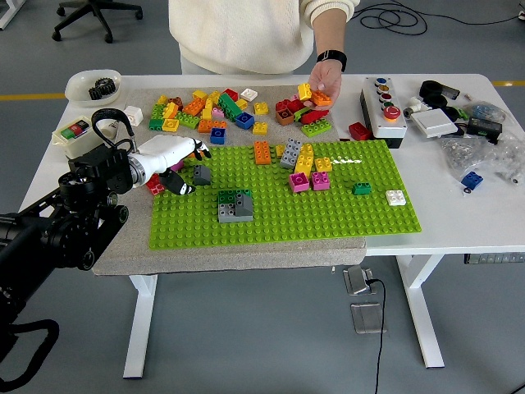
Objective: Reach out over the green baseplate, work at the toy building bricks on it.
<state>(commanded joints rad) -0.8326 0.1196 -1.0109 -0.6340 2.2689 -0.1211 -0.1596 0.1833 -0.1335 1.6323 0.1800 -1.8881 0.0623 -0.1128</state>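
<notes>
The green baseplate (328,215) at the frame's centre looks like hard plastic, studded and slightly glossy. The loose bricks (215,111) above it are smooth, shiny plastic. Under them lies a grey mat (123,250) with a rough, matt, cloth-like surface. The table (467,222) top is smooth matt white. The left hand (174,156) has a glossy white plastic shell.
</notes>
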